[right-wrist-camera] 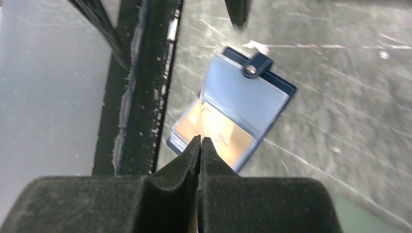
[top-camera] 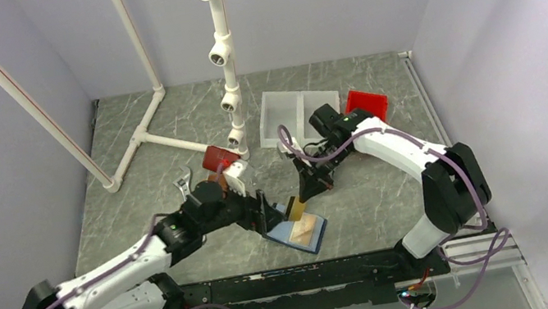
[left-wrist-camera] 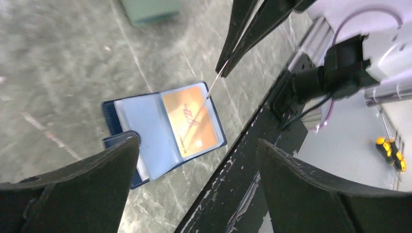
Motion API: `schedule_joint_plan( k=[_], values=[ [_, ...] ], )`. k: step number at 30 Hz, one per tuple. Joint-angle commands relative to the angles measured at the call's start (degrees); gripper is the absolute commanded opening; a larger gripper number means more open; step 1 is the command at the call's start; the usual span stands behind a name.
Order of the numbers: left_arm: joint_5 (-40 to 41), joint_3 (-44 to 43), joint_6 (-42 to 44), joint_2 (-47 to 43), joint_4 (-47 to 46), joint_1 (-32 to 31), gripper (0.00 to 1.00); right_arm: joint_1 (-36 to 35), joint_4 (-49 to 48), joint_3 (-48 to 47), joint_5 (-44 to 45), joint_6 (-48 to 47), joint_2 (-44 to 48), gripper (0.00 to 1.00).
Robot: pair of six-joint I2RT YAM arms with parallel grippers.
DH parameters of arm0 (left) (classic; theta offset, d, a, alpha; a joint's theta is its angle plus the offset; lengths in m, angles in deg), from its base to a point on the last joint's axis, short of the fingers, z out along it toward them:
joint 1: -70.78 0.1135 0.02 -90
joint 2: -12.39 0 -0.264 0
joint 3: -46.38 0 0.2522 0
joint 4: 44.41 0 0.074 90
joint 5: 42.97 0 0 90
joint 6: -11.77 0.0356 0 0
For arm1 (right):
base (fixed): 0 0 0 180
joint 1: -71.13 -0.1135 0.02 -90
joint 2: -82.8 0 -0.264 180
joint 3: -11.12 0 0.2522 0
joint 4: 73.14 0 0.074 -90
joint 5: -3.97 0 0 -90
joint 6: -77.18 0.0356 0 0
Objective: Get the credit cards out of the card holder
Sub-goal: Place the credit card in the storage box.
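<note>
Your right gripper (right-wrist-camera: 200, 141) has its fingers pressed together on one thin card (top-camera: 296, 208). The card hangs edge-on below the gripper, directly over the open card holder (left-wrist-camera: 145, 128). I cannot tell if its lower edge is already free of the pocket. The holder lies flat on the marble table (top-camera: 378, 204), between the two arms, with its long axis running from the left gripper toward the right one. One orange card (left-wrist-camera: 192, 121) sits in its pocket. Your left gripper (left-wrist-camera: 197, 143) is spread wide, holds nothing, and hovers over the snap-tab end. I judge that the left arm is the nearer one to pin the holder down.
</note>
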Motion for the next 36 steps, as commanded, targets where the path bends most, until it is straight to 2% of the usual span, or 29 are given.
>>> schedule_joint_plan(
  k=[1,6,11,14,17,23,36],
  values=[
    [9.92,-6.49,-0.62,-10.44,16.9,3.39,0.99,3.87,2.05,-2.01,8.54,-0.85,5.99,0.0],
    [3.65,-16.62,7.04,-12.64,31.04,10.56,0.99,14.02,-6.88,2.28,20.84,3.82,17.06,0.0],
    [7.23,-26.08,18.87,-5.66,43.71,11.36,0.99,25.43,-13.06,2.21,35.44,3.35,20.91,0.0],
    [9.08,-26.48,22.48,-3.12,45.32,11.43,0.99,28.25,-19.09,2.53,45.09,0.65,20.43,0.0],
    [8.79,-23.74,23.93,-2.91,42.38,11.45,0.99,28.7,-24.99,2.3,51.24,-2.2,18.15,0.0],
    [7.84,-20.93,25.5,-5.58,41.4,13.31,0.98,28.7,-32.45,-0.46,56.15,-3.92,10.35,0.0],
    [6.68,-19.94,25.91,-8.97,40.34,14.58,0.98,28.38,-38.17,-2.53,53.1,-8.37,-2.51,0.0]
  ],
)
